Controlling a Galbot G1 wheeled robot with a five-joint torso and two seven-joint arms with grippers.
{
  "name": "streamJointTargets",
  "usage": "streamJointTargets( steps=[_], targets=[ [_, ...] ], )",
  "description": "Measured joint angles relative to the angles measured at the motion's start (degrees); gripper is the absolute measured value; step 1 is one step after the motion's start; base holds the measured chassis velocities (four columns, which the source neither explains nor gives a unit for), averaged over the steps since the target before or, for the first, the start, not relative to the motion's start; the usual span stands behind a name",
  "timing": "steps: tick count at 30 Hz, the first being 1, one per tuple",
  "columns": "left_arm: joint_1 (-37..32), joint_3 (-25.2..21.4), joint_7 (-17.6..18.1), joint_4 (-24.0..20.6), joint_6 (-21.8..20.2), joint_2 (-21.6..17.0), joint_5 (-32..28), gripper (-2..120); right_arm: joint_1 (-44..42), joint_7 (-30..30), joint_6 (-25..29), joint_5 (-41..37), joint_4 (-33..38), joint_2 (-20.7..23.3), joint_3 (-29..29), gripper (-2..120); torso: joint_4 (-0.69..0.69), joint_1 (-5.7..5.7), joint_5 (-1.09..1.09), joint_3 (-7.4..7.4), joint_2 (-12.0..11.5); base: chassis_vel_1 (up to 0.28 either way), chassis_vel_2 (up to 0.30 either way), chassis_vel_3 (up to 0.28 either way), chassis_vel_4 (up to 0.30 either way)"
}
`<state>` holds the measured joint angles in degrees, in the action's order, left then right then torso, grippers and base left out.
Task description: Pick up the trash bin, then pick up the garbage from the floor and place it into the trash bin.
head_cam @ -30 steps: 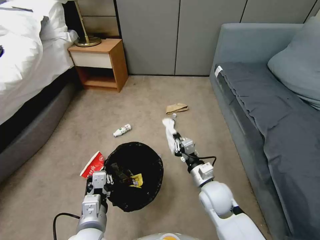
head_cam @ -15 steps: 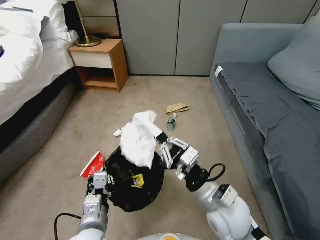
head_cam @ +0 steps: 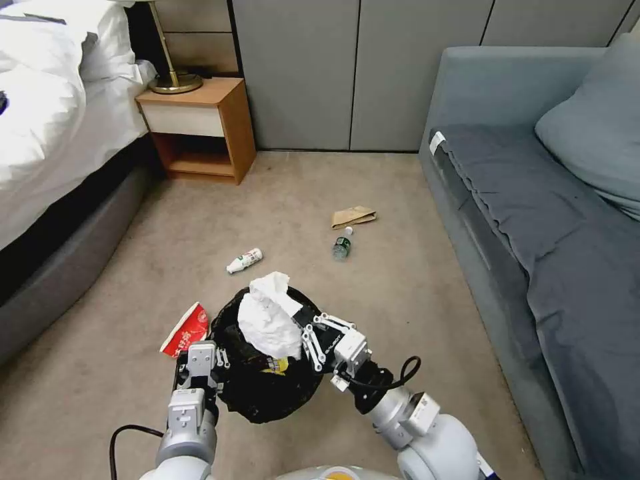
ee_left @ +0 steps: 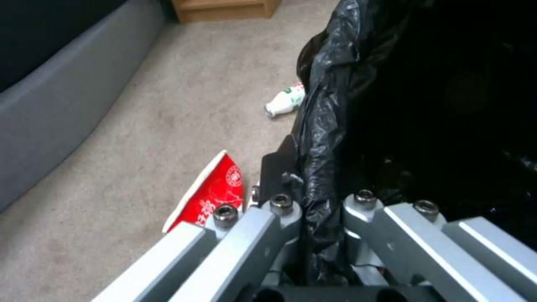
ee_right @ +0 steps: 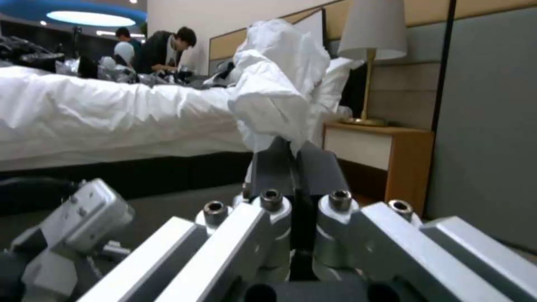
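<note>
The right hand (head_cam: 301,327) is pinched tight on a wad of crumpled white paper (head_cam: 268,317), and in the head view it sits right at the near-right lip of the trash bin (head_cam: 267,393). From the hand, the paper stands up and away over the bin's black-lined mouth — its long axis runs from the pinch point outward across the opening, not straight down into it. In the right wrist view the paper (ee_right: 280,84) rises like a plume from between the closed fingertips (ee_right: 313,167), with the bed and lamp far behind it.

The left hand (head_cam: 215,363) is clamped on the bin's rim on the side opposite the right hand, holding the bin; in the left wrist view its two fingers are pressed together with the black bag liner (ee_left: 319,138) squeezed between them.

So the relation that matters, as I judge it: the paper is already above the bin's mouth, the hand beside the rim, and the bin's hollow lies below and just beyond the fingertips. Letting go here looks likely to drop the wad inside, though its upper end leans toward the far rim and might catch there.

Beyond the hand, farther out on the carpet, lie a white bottle (head_cam: 244,260), a clear bottle (head_cam: 342,245) and a brown paper bag (head_cam: 353,216); a red wrapper (head_cam: 186,328) lies just beside the left hand.
</note>
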<state>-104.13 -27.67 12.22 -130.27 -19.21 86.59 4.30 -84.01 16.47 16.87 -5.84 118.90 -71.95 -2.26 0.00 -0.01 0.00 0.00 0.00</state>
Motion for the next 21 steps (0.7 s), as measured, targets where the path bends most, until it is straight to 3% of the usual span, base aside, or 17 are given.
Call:
streamJointTargets(
  steps=[9, 10, 21],
  targets=[
    [0.4, 0.4, 0.0, 0.0, -0.1, 0.0, 0.0, 1, 1.5, -0.9, -0.8, 1.4, -6.8, 0.0, 2.3, 2, 0.0, 0.0, 0.0, 0.0, 0.0, 0.0, 0.0, 0.0, 0.0],
    [0.3, 0.4, 0.0, 0.0, -0.1, 0.0, 0.0, 1, 2.0, -1.2, -1.0, 1.8, -8.1, 0.2, 2.9, 11, 0.0, 0.0, 0.0, 0.0, 0.0, 0.0, 0.0, 0.0, 0.0],
    [0.2, 0.7, 0.0, 0.0, -0.1, 0.0, 0.3, 1, 2.5, -1.7, -2.4, 2.4, -8.4, 1.8, 4.6, 45, 0.0, 0.0, 0.0, 0.0, 0.0, 0.0, 0.0, 0.0, 0.0]
  ],
)
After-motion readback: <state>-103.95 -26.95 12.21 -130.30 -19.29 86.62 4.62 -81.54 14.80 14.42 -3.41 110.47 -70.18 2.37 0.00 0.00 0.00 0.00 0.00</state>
